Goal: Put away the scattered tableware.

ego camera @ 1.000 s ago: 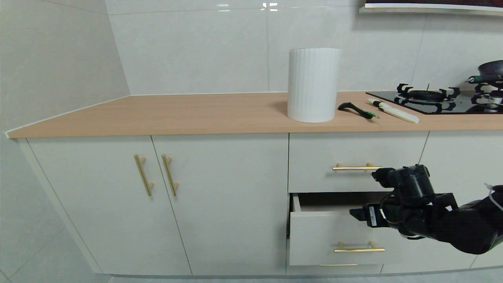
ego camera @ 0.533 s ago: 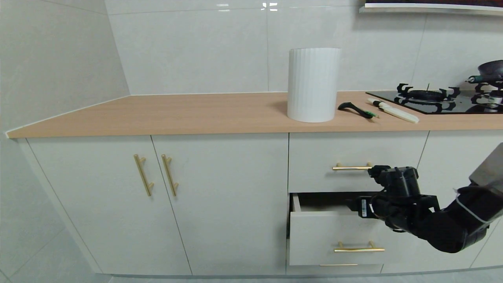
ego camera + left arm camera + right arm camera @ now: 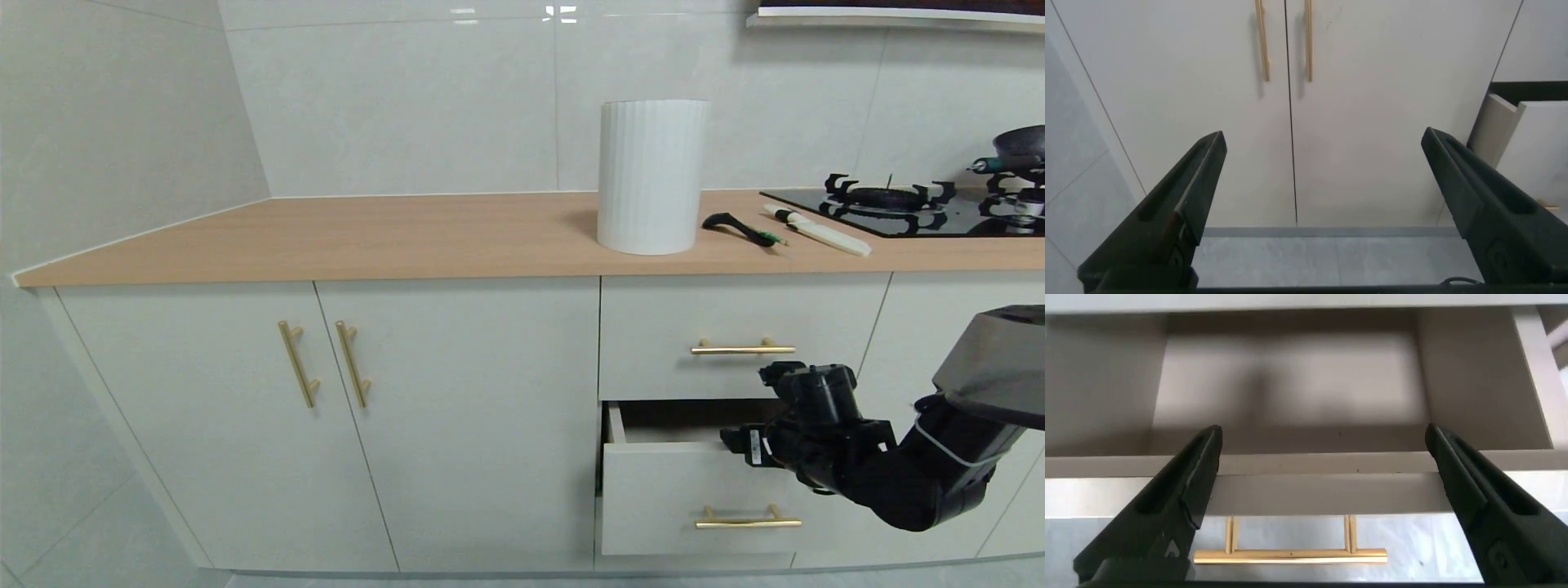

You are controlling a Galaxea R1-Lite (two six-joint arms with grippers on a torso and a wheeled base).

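One white ribbed canister (image 3: 651,175). Just right of the canister, two utensils: one black-handled tool (image 3: 739,229), one cream knife (image 3: 816,229). Farther right of it, one hob (image 3: 955,219) with two burner grates in view and one pan (image 3: 1024,143). Below the canister, two drawers: one shut drawer (image 3: 694,314), one open drawer (image 3: 678,490), one gold handle each. Below-left of it, two cabinet doors, two upright gold handles.
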